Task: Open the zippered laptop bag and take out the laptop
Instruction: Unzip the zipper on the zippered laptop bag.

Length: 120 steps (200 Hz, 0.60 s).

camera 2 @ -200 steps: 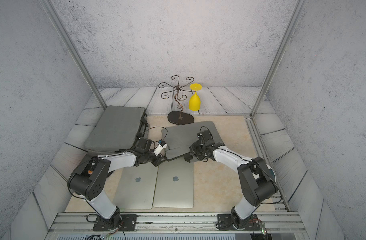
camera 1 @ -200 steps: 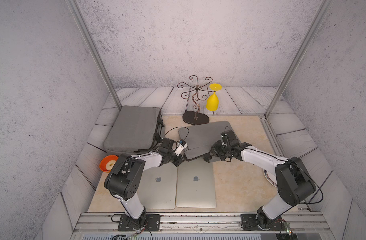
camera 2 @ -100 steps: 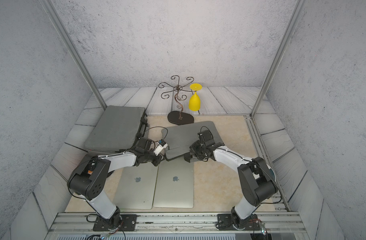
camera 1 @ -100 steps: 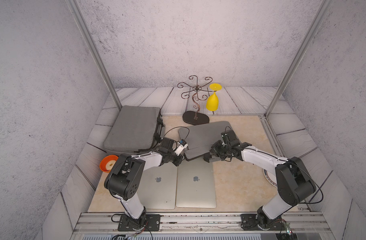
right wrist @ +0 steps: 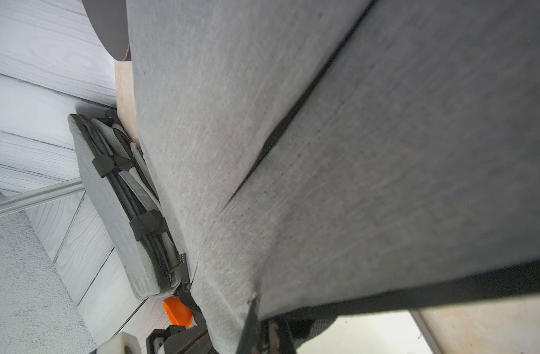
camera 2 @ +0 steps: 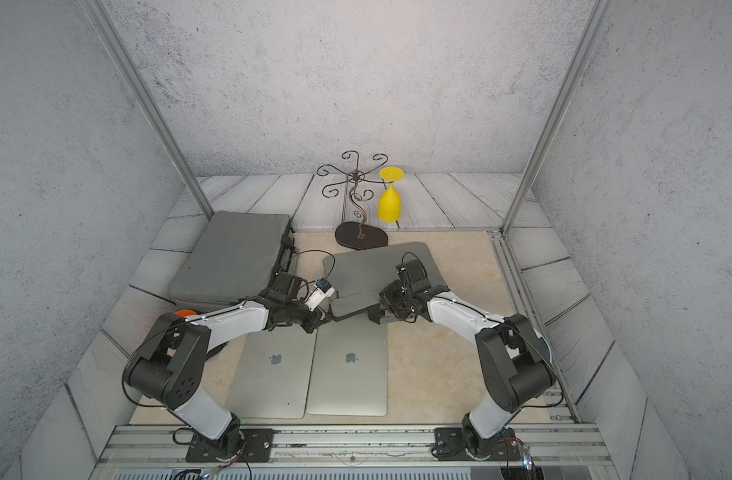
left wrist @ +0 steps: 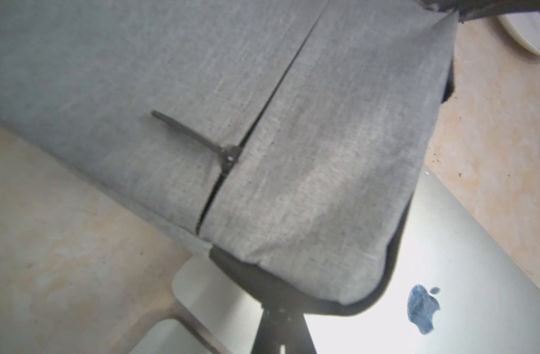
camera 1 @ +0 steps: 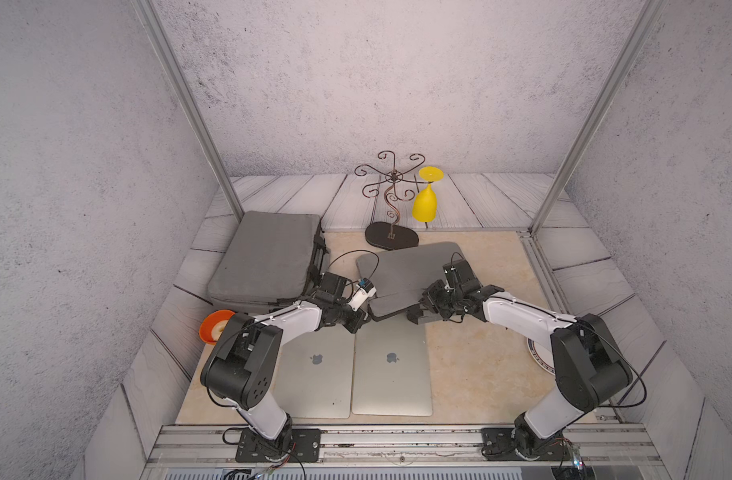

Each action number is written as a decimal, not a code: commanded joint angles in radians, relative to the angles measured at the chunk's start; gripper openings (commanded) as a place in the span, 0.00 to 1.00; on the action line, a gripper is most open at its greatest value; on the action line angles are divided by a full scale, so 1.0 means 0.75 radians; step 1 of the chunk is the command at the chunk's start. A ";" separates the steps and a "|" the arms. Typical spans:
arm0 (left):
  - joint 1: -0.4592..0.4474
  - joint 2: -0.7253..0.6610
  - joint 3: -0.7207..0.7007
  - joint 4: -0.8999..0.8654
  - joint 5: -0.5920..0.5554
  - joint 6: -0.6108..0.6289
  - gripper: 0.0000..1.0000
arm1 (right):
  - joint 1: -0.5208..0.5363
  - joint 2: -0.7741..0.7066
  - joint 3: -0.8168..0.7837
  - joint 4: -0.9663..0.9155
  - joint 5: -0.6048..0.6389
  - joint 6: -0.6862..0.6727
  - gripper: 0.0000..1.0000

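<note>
Left gripper (camera 1: 362, 323) pressed together, pinching near-left corner of grey laptop bag (camera 1: 406, 270) at black zipper edge. Bag lies mid-table between both grippers, near edge over far end of right one of 2 closed laptops: left Apple laptop (camera 1: 314, 365), right Apple laptop (camera 1: 391, 365). Right gripper (camera 1: 416, 318) clamped on bag's near edge.

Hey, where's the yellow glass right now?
In a top view, the yellow glass hangs upside down on the right side of the wire rack, behind the central grey laptop bag.
</note>
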 commanded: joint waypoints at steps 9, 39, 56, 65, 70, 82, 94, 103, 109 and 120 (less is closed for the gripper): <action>-0.043 -0.077 0.007 -0.152 0.097 -0.028 0.00 | -0.007 0.060 0.030 0.160 -0.005 0.008 0.00; -0.085 -0.094 0.023 -0.235 0.113 -0.041 0.00 | -0.005 0.077 0.053 0.135 0.006 -0.012 0.00; -0.124 -0.093 0.045 -0.250 0.119 -0.088 0.00 | -0.004 0.078 0.042 0.130 0.008 -0.022 0.00; -0.143 -0.081 0.064 -0.248 0.129 -0.131 0.00 | -0.004 0.077 0.033 0.131 0.008 -0.021 0.00; -0.157 -0.073 0.077 -0.249 0.130 -0.154 0.00 | -0.002 0.077 0.028 0.132 0.010 -0.021 0.00; -0.193 -0.047 0.113 -0.250 0.122 -0.210 0.00 | -0.003 0.074 0.022 0.133 0.011 -0.022 0.00; -0.226 -0.021 0.148 -0.252 0.118 -0.257 0.00 | 0.000 0.072 0.020 0.128 0.014 -0.023 0.00; -0.240 -0.003 0.172 -0.252 0.107 -0.300 0.00 | 0.002 0.066 0.016 0.125 0.018 -0.023 0.00; -0.245 0.005 0.182 -0.246 0.103 -0.337 0.00 | 0.005 0.064 0.015 0.124 0.021 -0.023 0.00; -0.244 0.018 0.203 -0.244 0.109 -0.396 0.00 | 0.008 0.056 0.005 0.123 0.031 -0.023 0.00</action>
